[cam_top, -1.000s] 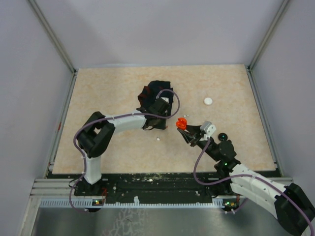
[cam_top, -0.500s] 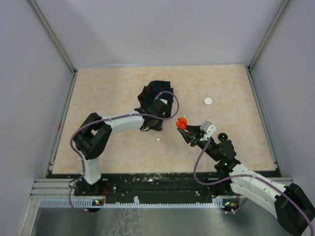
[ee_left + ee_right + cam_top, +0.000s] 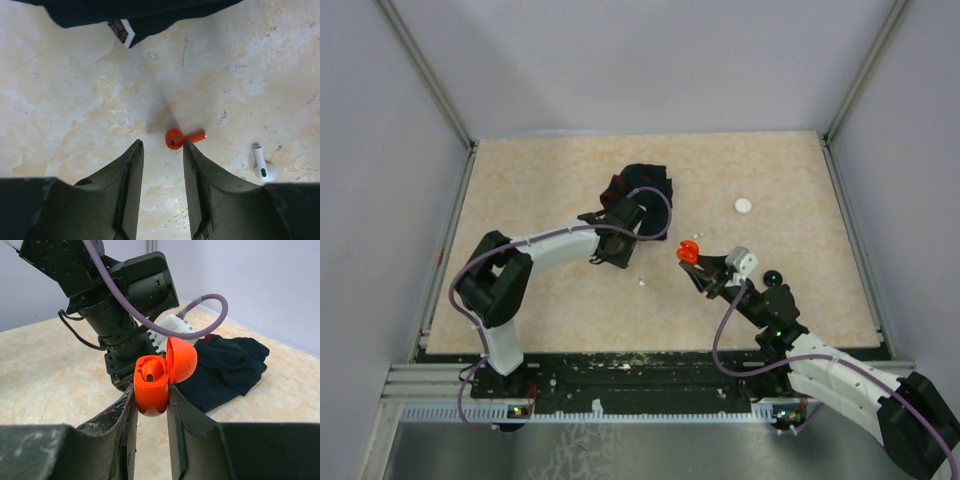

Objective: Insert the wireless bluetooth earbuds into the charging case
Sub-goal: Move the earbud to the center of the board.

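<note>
My right gripper (image 3: 150, 396) is shut on the orange-red charging case (image 3: 151, 390), held upright above the table with its lid (image 3: 181, 359) swung open. One red earbud (image 3: 151, 371) sits in a slot inside it. In the top view the case (image 3: 689, 250) hangs right of centre. My left gripper (image 3: 162, 144) stands open, pointing down at the table, with nothing between its fingers. A second red earbud (image 3: 181, 138) lies on the table just past its right fingertip. A white earbud (image 3: 263, 165) lies further right, also seen in the top view (image 3: 642, 283). A black earbud is out of view.
A dark navy cloth (image 3: 638, 188) with red trim lies just beyond the left gripper (image 3: 608, 252). A white disc (image 3: 744, 206) sits at the back right. A small black round object (image 3: 773, 275) lies beside the right arm. Walls enclose the table on three sides.
The left wrist has moved left, away from the case. The right arm and the case have not moved.
</note>
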Robot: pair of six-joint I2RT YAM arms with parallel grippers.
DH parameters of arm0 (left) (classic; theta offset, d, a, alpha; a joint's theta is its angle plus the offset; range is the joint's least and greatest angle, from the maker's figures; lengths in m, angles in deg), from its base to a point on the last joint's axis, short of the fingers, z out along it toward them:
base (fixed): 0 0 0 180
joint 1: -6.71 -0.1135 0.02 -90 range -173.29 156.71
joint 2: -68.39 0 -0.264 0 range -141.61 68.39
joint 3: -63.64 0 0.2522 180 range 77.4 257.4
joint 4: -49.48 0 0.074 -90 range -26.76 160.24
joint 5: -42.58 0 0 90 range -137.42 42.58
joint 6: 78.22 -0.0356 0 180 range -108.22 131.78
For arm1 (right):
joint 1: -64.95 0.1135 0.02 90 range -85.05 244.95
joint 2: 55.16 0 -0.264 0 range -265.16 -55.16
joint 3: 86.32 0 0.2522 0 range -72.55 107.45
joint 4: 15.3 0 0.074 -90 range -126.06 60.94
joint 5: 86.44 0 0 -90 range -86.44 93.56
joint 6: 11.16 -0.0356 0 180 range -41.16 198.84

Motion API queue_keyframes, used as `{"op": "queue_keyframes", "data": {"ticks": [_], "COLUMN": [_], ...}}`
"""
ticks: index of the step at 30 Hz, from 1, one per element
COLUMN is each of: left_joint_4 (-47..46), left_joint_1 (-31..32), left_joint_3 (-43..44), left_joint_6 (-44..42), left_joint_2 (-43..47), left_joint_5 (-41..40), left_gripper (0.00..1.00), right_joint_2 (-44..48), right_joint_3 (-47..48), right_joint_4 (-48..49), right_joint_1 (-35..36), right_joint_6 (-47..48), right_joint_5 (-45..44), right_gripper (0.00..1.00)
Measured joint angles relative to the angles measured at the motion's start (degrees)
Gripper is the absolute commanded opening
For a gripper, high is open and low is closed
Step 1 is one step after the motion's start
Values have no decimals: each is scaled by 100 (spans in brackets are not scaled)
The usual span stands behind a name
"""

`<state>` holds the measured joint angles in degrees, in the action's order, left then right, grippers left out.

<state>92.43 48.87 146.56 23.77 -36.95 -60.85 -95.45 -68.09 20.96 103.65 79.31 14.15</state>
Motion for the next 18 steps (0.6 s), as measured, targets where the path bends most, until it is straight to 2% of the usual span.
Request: {"op": "queue_keyframes", "data": {"ticks": [11, 18], "left_joint_4": [57, -79], "left_joint_1": [-275, -282], "left_joint_3": [-195, -404], "left_joint_6": [398, 1456], "left_joint_2": [413, 822], "left_joint_5": [-385, -192], "left_gripper": [50, 49], "right_joint_2": [-42, -94], "right_joint_3": [2, 2], "right_joint_4": [4, 26], "right_joint_1": [0, 0], "right_joint_6": [-2, -4], "right_joint_5": [4, 11], "right_gripper": [0, 0]}}
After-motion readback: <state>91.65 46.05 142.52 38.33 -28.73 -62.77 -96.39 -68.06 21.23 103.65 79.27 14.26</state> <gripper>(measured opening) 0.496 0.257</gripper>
